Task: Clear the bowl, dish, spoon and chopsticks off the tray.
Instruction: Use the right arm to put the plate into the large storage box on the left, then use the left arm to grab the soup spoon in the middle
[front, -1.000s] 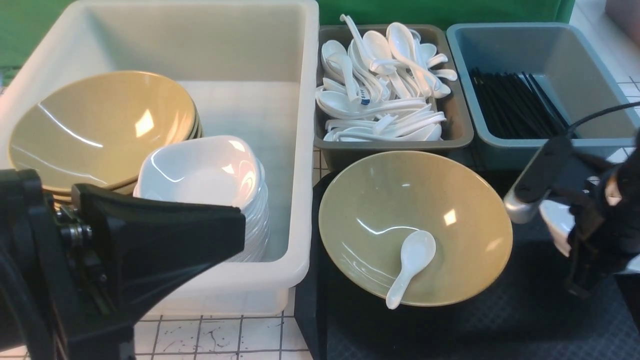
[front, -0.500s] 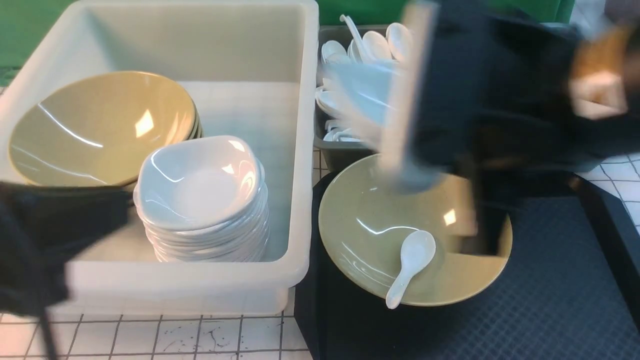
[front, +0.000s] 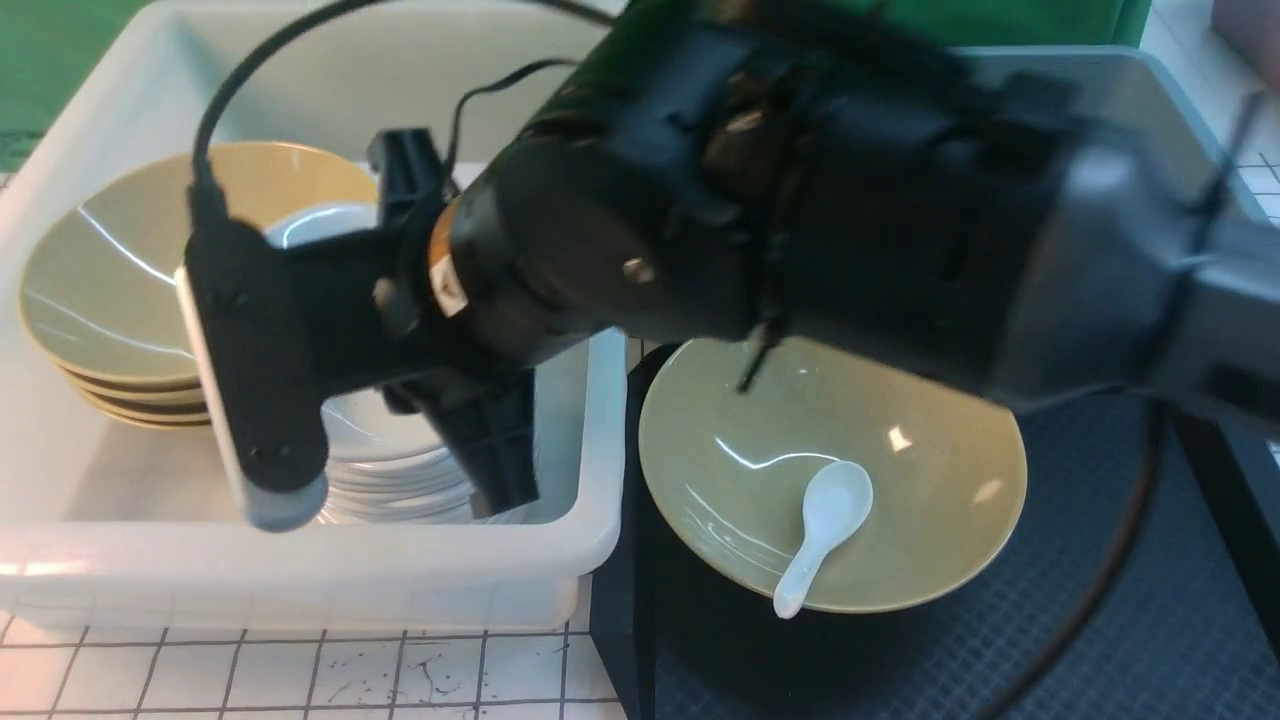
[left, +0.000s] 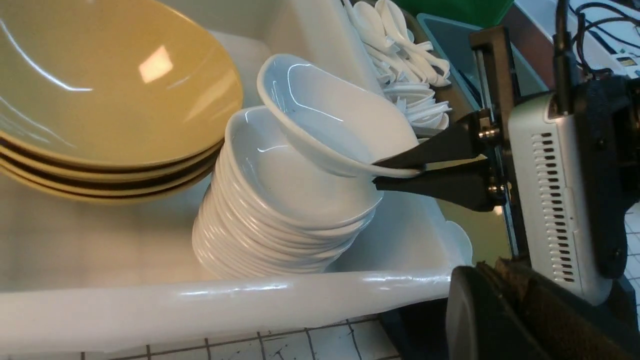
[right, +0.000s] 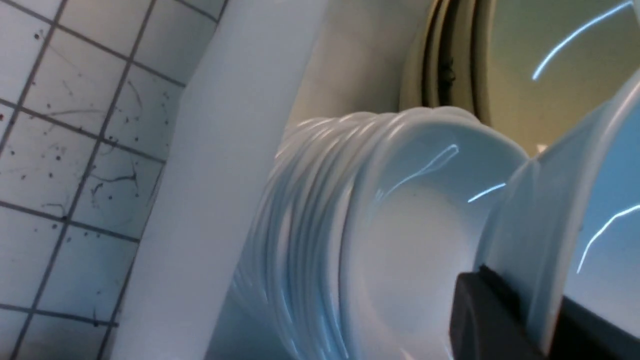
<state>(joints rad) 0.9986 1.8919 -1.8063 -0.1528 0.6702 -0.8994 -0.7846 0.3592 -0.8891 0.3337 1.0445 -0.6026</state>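
- White plastic tub (front: 300, 575): smooth, rectangular; squarish white stacked dishes (left: 280, 220) in its near right corner.
- Black diamond-textured tray (front: 1180, 640).
- Glossy olive conical bowl (front: 720, 470): at the tray's left edge.
- Right gripper (left: 400, 172): clamped on the rim of a tilted white dish (left: 330, 115) over the stack.
- White spoon (front: 825, 525): inside the bowl.

Right arm (front: 800, 200) spanning across toward robot's left side, wrist turned sideways. Right gripper (left: 395, 172) pinching rim of white dish (left: 340, 125), fingers (left: 440, 150) nearly meeting, holding it tilted.
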